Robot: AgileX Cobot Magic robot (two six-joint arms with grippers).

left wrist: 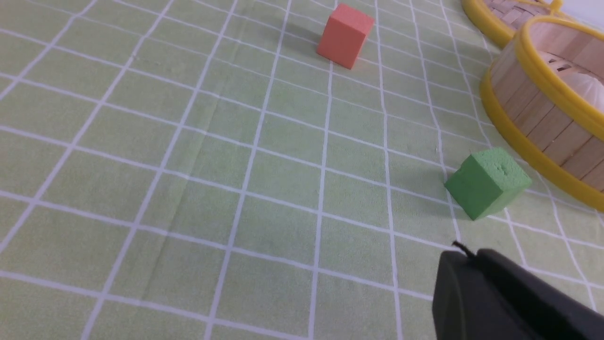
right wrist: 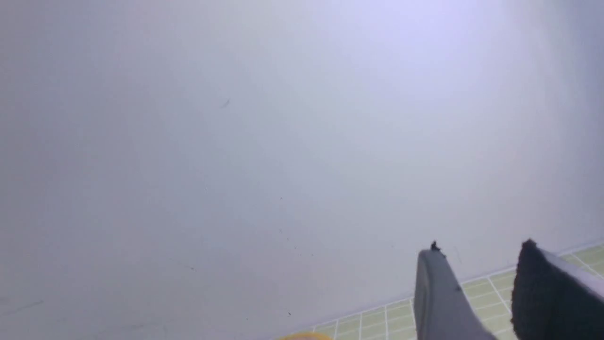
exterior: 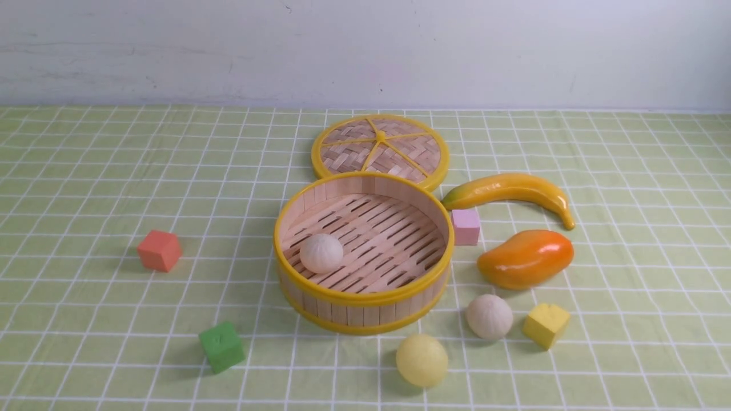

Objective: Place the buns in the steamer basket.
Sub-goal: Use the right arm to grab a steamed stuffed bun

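Note:
The steamer basket [exterior: 365,297] stands mid-table with one off-white pleated bun [exterior: 321,253] on its slotted floor. A second off-white bun [exterior: 489,317] and the pale yellow bun [exterior: 422,360] lie on the cloth in front of it, to the right. Neither arm shows in the front view. My left gripper [left wrist: 467,257] is shut and empty, low over the cloth near the green cube [left wrist: 488,182]; the basket's wall [left wrist: 533,118] shows there too. My right gripper [right wrist: 481,252] is open and empty, raised and facing the wall.
The woven lid [exterior: 380,149] lies behind the basket. A banana [exterior: 511,191], an orange mango [exterior: 525,258], a pink cube [exterior: 466,225] and a yellow cube [exterior: 546,324] lie to the right. A red cube [exterior: 159,250] and the green cube [exterior: 221,346] lie to the left.

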